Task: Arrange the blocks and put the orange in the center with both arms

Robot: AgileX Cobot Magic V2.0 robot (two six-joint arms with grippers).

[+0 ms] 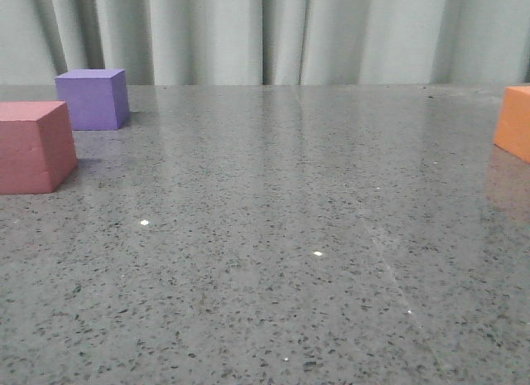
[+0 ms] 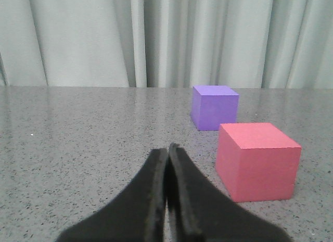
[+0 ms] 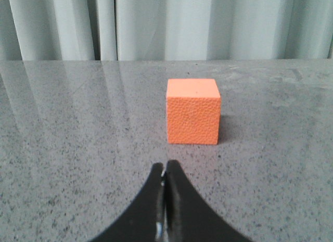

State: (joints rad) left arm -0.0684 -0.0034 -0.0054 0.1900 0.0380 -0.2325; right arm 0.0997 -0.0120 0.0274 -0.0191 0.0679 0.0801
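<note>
Now both grippers, left (image 2: pixel 167 148) and right (image 3: pixel 165 166), are pinched closed, holding nothing; orange cube (image 3: pixel 193 111) sits at the far right edge, pink cube (image 1: pixel 33 145) and purple cube (image 1: pixel 93 98) upper left.

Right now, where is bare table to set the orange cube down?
The wide middle of the table, between the pink-red cube and the orange cube, is bare. It is crowded only far left, where the purple cube sits behind the pink-red one.

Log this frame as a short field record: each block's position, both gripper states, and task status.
orange block: far right on the table, alone, cut off by the front view's edge
pink-red block: far left, nearer the camera
purple block: far left, behind the pink-red one, apart from it
left gripper: shut, empty, short of the pink-red block
right gripper: shut, empty, facing the orange block
task status: nothing arranged; orange not yet in center
</note>
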